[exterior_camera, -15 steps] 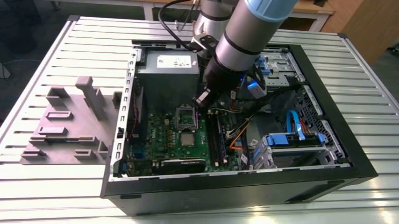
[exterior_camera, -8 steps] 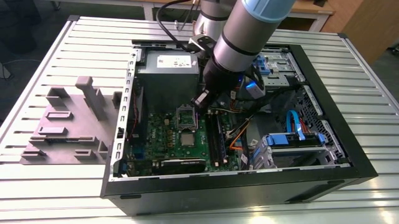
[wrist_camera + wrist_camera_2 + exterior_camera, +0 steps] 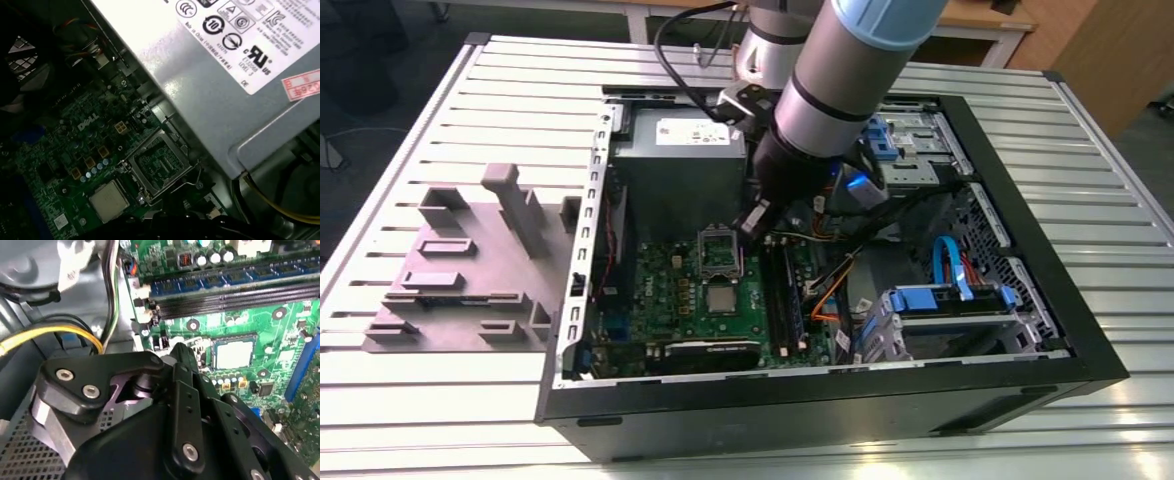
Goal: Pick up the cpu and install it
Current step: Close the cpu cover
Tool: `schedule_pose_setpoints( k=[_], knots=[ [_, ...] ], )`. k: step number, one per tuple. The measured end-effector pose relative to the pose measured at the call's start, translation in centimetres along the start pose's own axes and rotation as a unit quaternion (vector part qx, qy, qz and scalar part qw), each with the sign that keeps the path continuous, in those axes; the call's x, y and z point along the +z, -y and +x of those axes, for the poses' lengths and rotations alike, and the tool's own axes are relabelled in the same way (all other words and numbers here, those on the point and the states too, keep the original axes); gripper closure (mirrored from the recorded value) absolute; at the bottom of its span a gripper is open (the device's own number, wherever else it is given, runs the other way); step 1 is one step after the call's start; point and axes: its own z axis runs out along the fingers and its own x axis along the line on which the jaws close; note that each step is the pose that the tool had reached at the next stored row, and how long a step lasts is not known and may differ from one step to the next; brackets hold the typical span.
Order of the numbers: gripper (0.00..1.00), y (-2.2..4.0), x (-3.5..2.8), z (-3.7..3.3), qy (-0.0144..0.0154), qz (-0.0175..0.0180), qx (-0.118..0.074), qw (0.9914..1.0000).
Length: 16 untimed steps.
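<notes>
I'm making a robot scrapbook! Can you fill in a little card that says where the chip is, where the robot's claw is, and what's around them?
Chip: cpu lies flat on the green motherboard, inside the open computer case
Metal frame: socket frame stands open beside the chip
Claw: gripper hangs above the socket frame, empty
Grey box: power supply next to the motherboard
Outside the case: grey tray on the table
</notes>
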Motion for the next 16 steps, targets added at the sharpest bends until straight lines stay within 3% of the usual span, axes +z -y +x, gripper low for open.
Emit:
schedule_pose_setpoints(
  k=[2, 6, 11, 13, 16],
  knots=[
    [0.90, -0.12, 0.07, 0.20, 0.0020, 0.0015, 0.000, 1.00000],
    [0.90, -0.24, -0.13, 0.37, 0.0021, 0.0015, 0.000, 1.00000],
    [0.90, -0.52, -1.23, 0.62, 0.0020, 0.0016, 0.000, 1.00000],
    [0.90, -0.61, -1.29, 0.72, 0.0023, 0.0017, 0.000, 1.00000],
    [0.90, -0.62, -1.26, 0.76, 0.0018, 0.0052, -0.011, 0.99992]
  ],
)
